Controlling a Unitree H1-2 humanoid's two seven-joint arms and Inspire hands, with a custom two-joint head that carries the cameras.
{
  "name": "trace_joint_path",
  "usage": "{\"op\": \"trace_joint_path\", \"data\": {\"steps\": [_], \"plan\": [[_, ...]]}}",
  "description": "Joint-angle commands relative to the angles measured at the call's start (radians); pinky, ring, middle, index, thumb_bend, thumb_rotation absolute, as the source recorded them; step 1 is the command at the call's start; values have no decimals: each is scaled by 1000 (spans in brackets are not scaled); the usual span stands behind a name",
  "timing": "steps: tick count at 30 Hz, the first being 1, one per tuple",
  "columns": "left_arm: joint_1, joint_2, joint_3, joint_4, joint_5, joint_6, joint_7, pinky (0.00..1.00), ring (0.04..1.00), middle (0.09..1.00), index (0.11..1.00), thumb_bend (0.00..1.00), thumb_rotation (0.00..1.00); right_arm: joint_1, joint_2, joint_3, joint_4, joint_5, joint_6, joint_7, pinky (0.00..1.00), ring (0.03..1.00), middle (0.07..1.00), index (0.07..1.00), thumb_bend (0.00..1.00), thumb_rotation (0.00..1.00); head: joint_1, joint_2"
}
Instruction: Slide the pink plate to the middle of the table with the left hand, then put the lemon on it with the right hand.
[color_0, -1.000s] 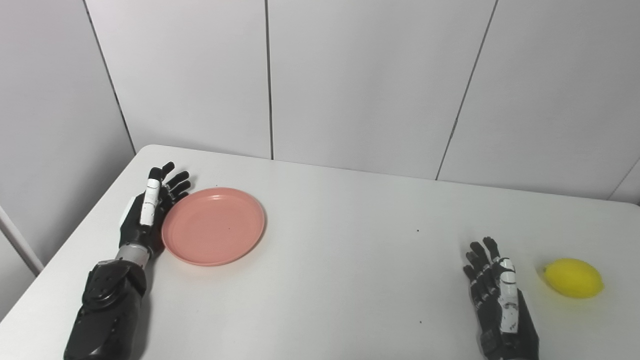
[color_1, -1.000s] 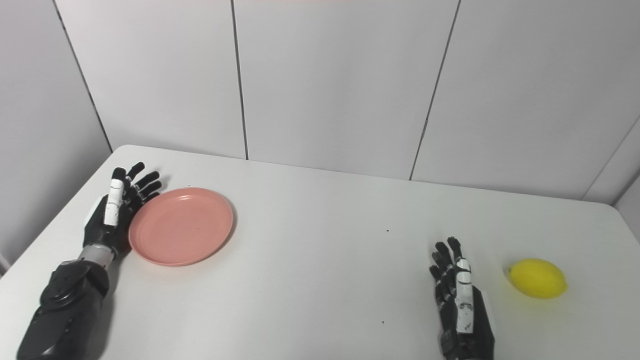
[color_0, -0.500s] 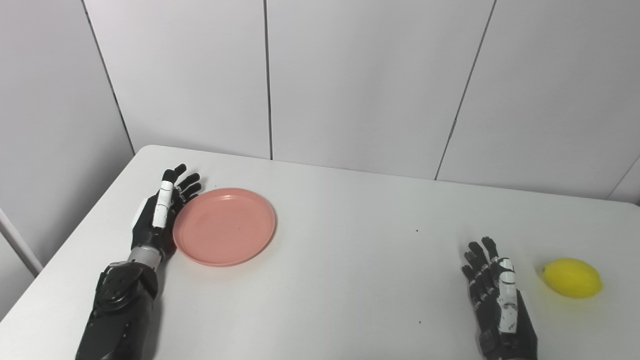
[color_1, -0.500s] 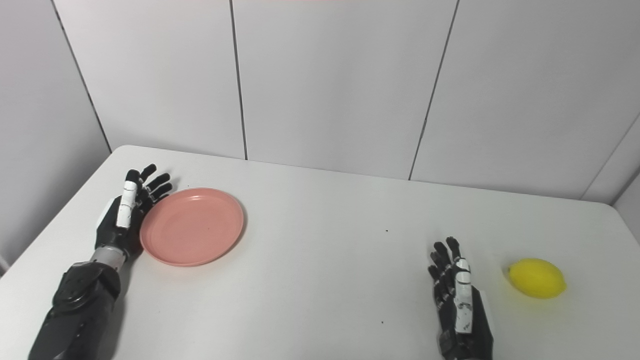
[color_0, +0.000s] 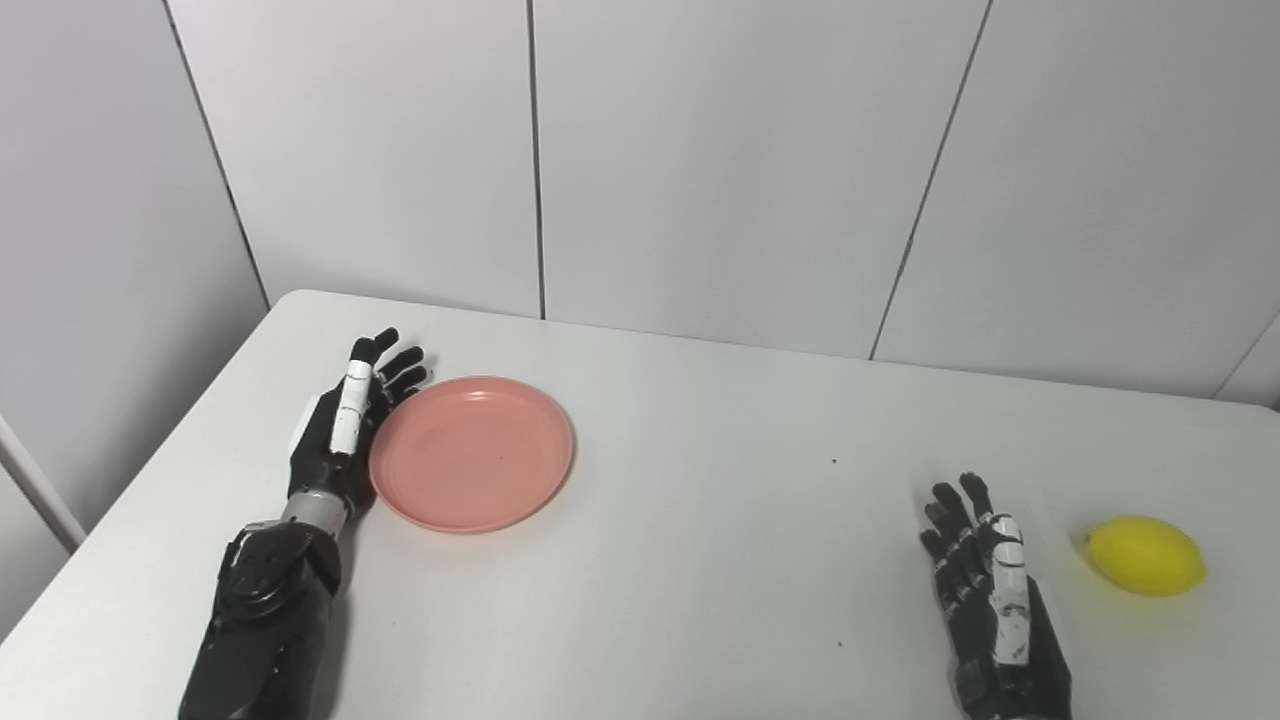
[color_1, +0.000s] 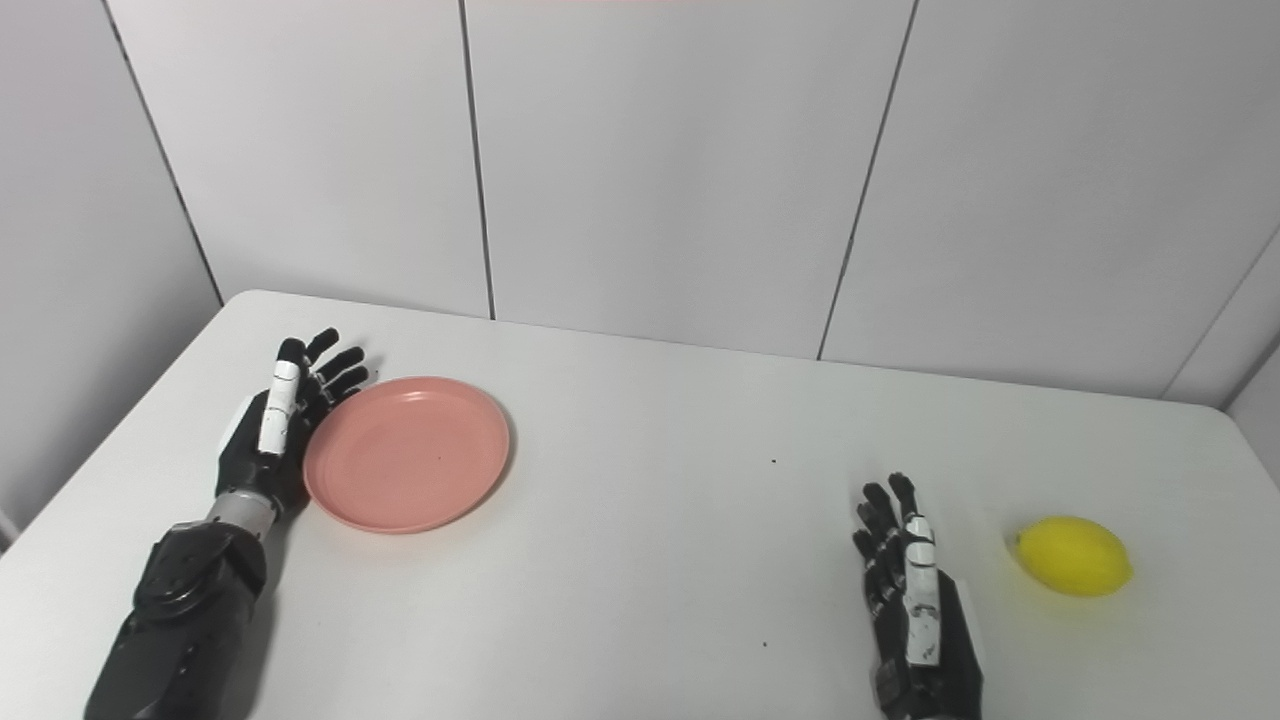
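Left eye view: left robot hand (color_0: 345, 430), fingers spread, presses edge-on against the pink plate (color_0: 471, 453) to push it. Right robot hand (color_0: 990, 600) rests open beside the lemon (color_0: 1145, 556) on the table (color_0: 700, 560).

Left hand (color_0: 340, 430) edge-on, thumb side up, fingers (color_0: 400, 362) straight and slightly fanned, pointing away and a little rightward; dark forearm (color_0: 265, 620) rising from the lower left to a silver wrist band just behind the palm. Right hand (color_0: 985, 590) edge-on, thumb side up, fingers (color_0: 945, 510) stretched forward and a little spread, white strip along the thumb side, wrist cut off by the bottom edge. Both empty, holding nothing.
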Motion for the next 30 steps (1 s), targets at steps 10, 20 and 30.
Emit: {"op": "trace_joint_path", "data": {"steps": [10, 20, 30], "plan": [[-16, -48, -13, 22, -4, 25, -4, 941, 894, 871, 927, 795, 865, 47, 35, 16, 45, 8, 15, -3, 1000, 965, 947, 978, 685, 968, -4, 4], [-10, -58, -39, 65, 23, -17, -10, 877, 859, 854, 906, 807, 875, 47, 36, 19, 45, 5, 13, -2, 1000, 967, 950, 979, 687, 958, -6, 4], [3, -72, -49, 74, 25, -24, -18, 913, 877, 868, 914, 787, 883, 45, 39, 22, 46, 6, 17, -5, 1000, 963, 947, 978, 692, 949, -9, 3]]}}
